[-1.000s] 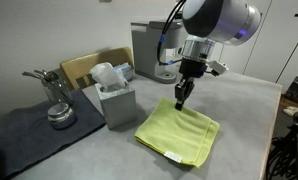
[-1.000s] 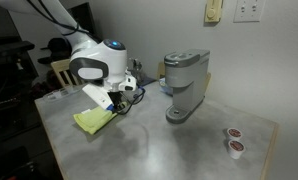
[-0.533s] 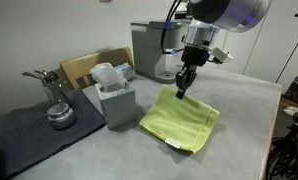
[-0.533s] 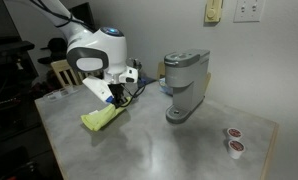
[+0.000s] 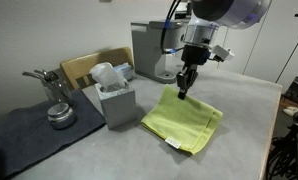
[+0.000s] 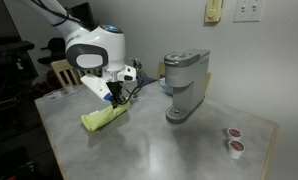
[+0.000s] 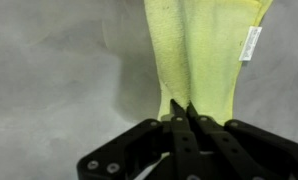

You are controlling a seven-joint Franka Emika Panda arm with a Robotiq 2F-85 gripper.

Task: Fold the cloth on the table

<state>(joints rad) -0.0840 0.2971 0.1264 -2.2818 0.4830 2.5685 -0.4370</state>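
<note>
1. grip: the gripper [image 5: 181,92] has its fingers pressed together on one edge of the lime cloth [image 5: 187,122], which is pinched and raised off the table [image 5: 247,105].
2. the cloth slopes down from the fingers to the table top. its low part lies flat just beside the tissue box [image 5: 117,103], on the box's side away from the dark mat [image 5: 29,128].
3. in the wrist view the cloth runs straight away from the fingertips as a gathered strip. the white tag [image 7: 251,42] sits on the right-hand edge, so the long axis runs alongside the tagged edge.
4. judgement: the fold calls for carrying the pinched edge along that axis, over the flat part, to meet the far edge.
5. room: bare table lies past the cloth, away from the tissue box. the box is the nearest obstacle, and the coffee machine [image 5: 149,48] stands beyond it.
6. risk: the thin fabric may bunch or land askew.
</note>
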